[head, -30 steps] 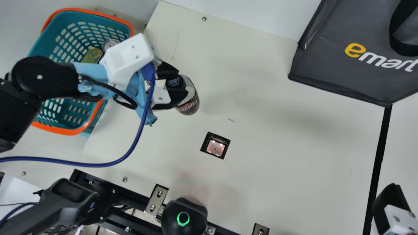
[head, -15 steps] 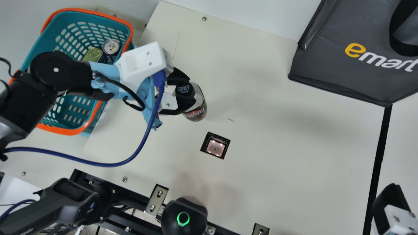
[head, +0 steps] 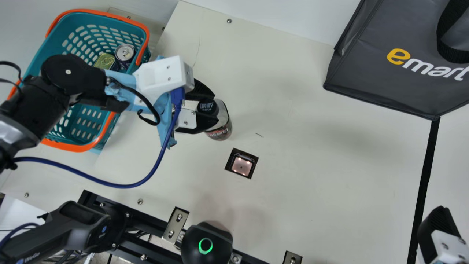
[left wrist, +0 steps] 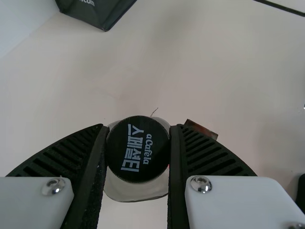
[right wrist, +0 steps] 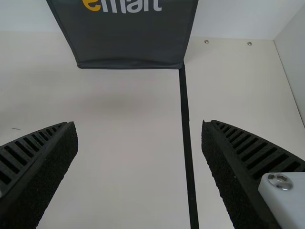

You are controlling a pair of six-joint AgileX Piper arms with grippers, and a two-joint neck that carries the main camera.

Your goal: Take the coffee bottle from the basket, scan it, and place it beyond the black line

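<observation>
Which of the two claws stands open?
The right claw, its fingers spread wide; the left claw grips the coffee bottle at its black cap.

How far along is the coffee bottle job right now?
Picked: the coffee bottle is outside the basket. In hand: the left gripper grips its cap. Seemingly left: scanning at the lit scanner window, then placing beyond the black line.

Orange-edged teal basket (head: 53, 46), dark grey bag (head: 366, 80)
</observation>
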